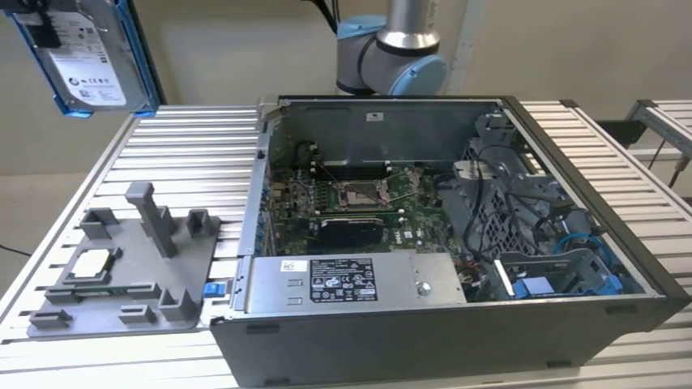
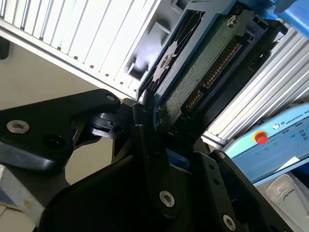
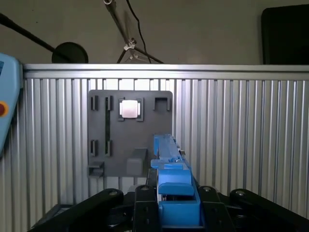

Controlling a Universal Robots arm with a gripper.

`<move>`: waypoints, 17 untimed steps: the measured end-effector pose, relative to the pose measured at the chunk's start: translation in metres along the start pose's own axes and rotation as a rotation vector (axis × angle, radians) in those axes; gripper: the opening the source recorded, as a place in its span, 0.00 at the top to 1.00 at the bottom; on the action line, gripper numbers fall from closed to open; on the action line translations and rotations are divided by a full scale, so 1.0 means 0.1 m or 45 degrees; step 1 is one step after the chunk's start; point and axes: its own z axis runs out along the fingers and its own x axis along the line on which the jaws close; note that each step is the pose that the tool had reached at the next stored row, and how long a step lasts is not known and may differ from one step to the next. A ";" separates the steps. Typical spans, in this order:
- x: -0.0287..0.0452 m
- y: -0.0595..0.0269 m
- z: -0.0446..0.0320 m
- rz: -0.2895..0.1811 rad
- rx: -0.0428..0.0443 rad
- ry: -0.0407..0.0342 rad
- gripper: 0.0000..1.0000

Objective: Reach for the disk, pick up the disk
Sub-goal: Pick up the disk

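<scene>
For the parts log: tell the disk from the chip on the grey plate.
The disk hangs on edge in the gripper, clear of the table; the chip lies flat in the grey plate. The disk is far bigger, with blue rails and a white label; the chip is bare and square. Both are silver-grey.

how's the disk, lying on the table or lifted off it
Lifted off. In the exterior view the disk hangs in the air, clear of the table; in the second wrist view the fingers clamp it.
</scene>
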 end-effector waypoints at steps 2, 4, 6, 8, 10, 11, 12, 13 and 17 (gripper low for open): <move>-0.001 -0.094 -0.003 0.000 -0.003 0.0000 1.00; -0.002 -0.184 -0.006 0.000 -0.006 0.0000 1.00; -0.003 -0.275 -0.009 0.000 -0.009 0.0001 1.00; -0.004 -0.368 -0.013 0.000 -0.013 0.0001 1.00; -0.005 -0.456 -0.015 0.000 -0.015 0.0001 1.00; -0.006 -0.501 -0.017 0.000 -0.017 0.0001 1.00; -0.006 -0.546 -0.018 0.000 -0.018 0.0002 1.00; -0.006 -0.595 -0.020 0.000 -0.020 0.0002 1.00; -0.009 -0.774 -0.026 0.000 -0.026 0.0002 1.00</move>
